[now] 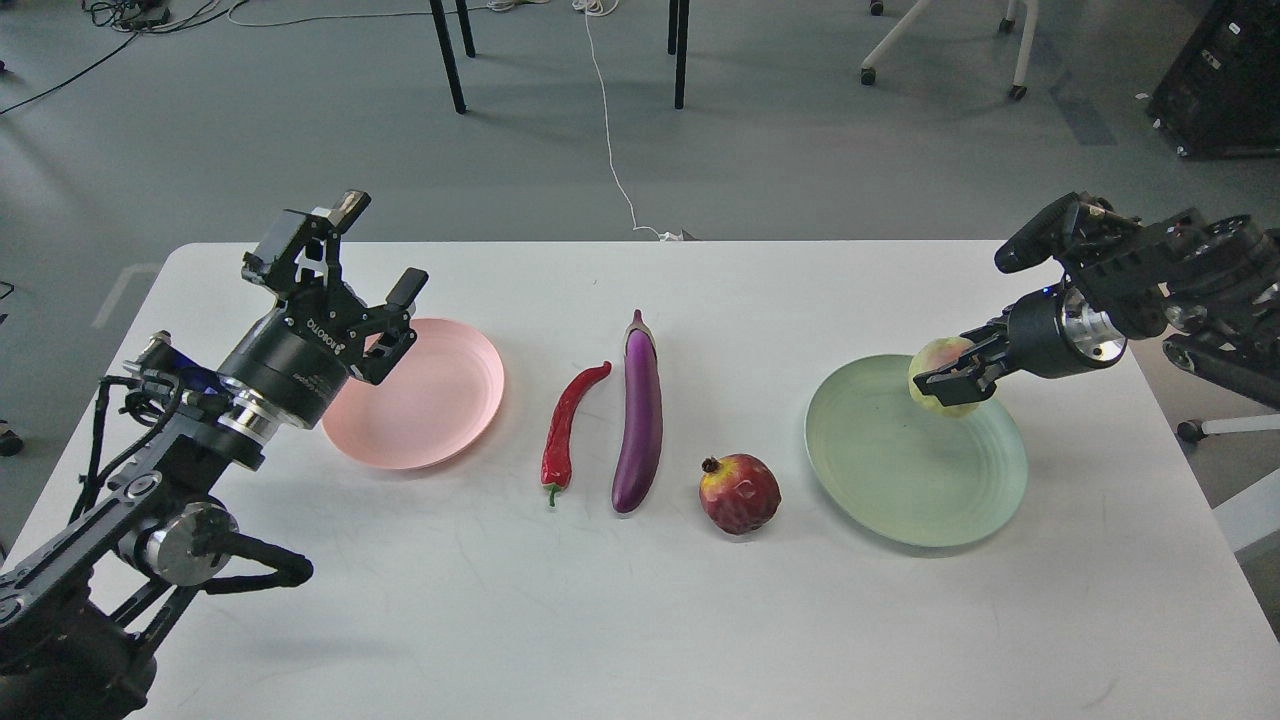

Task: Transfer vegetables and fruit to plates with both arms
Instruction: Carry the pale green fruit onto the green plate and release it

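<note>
**Right tool grips fruit over green plate; left tool open by pink plate**

Right tool [958,380] is closed round the pale yellow-green fruit [937,366], fingers clamped on its sides, held over the far-right part of the green plate [900,470]. Can't tell if fruit touches the plate or hangs just above it. Left tool [372,290] is spread wide w/ nothing between its fingers, hovering at the left rim of the pink plate [440,400].

Fruit looks round, bumpy, pale w/ a faint pink blush on top. Pink plate is bare; green plate shows faint rings.

Btwn the 2 plates, 3 items lie on the white bench [640,620]: red chili [566,430] w/ green stem toward the near side, purple eggplant [640,415] just beside it on the right, roughly parallel, not touching, and the pomegranate [740,492] nearer the front, close to the green plate's left rim but apart.

Near half of bench is open. Green plate sits near the right edge, pink plate toward the left edge. Beyond the far edge: grey floor, a white cable [608,130], dark furniture legs [450,60].
</note>
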Action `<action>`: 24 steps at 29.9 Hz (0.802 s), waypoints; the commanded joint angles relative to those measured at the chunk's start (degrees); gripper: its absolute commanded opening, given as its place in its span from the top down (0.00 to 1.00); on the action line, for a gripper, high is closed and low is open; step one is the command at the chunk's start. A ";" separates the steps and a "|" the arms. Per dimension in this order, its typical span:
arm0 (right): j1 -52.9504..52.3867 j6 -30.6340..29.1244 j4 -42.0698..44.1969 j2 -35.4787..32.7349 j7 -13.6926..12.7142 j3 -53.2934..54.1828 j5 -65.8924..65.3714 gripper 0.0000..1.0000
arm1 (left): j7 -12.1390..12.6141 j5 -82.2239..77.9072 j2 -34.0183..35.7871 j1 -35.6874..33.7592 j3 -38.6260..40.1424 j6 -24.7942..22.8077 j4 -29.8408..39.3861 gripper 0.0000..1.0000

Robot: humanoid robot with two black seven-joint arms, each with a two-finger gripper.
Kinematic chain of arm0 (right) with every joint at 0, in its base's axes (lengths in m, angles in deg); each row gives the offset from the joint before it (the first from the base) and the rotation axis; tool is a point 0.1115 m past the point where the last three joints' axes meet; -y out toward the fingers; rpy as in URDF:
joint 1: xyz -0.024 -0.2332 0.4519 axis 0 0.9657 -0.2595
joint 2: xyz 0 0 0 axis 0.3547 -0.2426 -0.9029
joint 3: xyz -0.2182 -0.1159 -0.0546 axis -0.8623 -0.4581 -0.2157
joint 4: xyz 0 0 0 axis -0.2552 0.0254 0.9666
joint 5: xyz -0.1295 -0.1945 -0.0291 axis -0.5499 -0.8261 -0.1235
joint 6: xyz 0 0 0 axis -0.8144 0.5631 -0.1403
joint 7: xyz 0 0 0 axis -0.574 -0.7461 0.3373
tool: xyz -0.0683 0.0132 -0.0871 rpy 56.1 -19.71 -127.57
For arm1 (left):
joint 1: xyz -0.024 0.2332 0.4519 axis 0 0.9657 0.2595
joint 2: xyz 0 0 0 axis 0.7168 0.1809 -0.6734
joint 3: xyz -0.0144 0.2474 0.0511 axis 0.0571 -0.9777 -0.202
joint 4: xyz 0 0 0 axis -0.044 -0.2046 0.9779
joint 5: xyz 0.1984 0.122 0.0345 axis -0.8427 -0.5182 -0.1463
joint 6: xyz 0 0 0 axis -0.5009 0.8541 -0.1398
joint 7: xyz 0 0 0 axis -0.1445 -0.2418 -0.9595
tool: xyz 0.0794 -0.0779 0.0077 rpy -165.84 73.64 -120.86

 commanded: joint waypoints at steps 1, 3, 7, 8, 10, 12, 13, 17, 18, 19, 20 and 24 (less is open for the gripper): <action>0.43 0.13 0.31 0.26 0.01 -0.01 0.00 0.11 | 0.00 0.00 0.12 0.00 0.07 0.01 0.13 0.02; 0.43 0.04 0.31 0.09 0.01 -0.01 0.00 0.06 | 0.00 0.00 0.12 0.00 0.16 0.01 0.13 0.02; -0.18 -0.13 -0.30 0.09 0.01 0.07 0.26 0.04 | 0.00 0.00 0.21 0.00 0.24 0.01 0.22 0.02; -0.62 -0.22 -0.48 0.09 0.01 0.07 0.35 0.04 | 0.00 0.00 0.21 0.00 0.33 0.01 0.22 0.02; -1.76 -0.22 -1.96 0.17 0.01 0.34 0.35 0.04 | 0.00 0.00 0.29 0.00 0.33 -0.08 0.22 0.02; -4.04 -0.31 -4.77 -0.26 0.01 0.60 0.35 0.03 | 0.00 -0.09 0.29 0.00 0.33 -0.08 0.31 0.02; -5.10 -0.40 -6.00 -0.35 0.01 0.60 0.44 0.03 | 0.00 0.00 0.29 0.00 0.33 -0.08 0.31 0.02; -8.18 -0.49 -12.93 -0.35 0.01 0.60 1.06 0.03 | 0.00 -0.09 0.29 0.00 0.33 -0.08 0.31 0.02; -8.53 -0.83 -14.78 -0.35 0.01 0.69 1.14 0.03 | 0.00 -0.09 0.29 0.00 0.33 -0.08 0.31 0.02; -8.54 -1.27 -16.37 -0.35 0.01 0.78 1.14 0.03 | 0.00 -0.09 0.29 0.00 0.33 -0.08 0.31 0.02; -8.54 -1.62 -18.04 -0.27 0.01 0.78 1.14 0.03 | 0.00 0.00 0.29 0.00 0.33 -0.08 0.31 0.02; -8.01 -2.24 -20.60 0.61 0.01 0.86 1.14 0.03 | 0.00 -0.09 0.38 0.00 0.24 -0.08 0.31 0.02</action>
